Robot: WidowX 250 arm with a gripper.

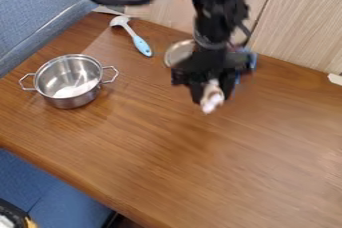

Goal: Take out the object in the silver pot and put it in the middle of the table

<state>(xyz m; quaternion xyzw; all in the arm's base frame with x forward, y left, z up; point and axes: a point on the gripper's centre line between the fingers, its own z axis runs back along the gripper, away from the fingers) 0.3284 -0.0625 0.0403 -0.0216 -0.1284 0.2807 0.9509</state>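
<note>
The pale object (212,99) is pinched between my fingers (229,85), closed to its width, above the surface (200,167). I should lower it slowly at the middle (well apart from the silver pot (70,102)), and open only after it touches.

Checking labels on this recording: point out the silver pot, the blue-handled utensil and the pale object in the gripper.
Silver pot (68,103): camera view, outer wall.
Blue-handled utensil (141,46): camera view, handle.
Pale object (211,103): camera view, lower end.

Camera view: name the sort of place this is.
Probably a robot test bench with kitchen props: a silver pot, a blue-handled utensil and a black robot arm over a wooden table.
</note>
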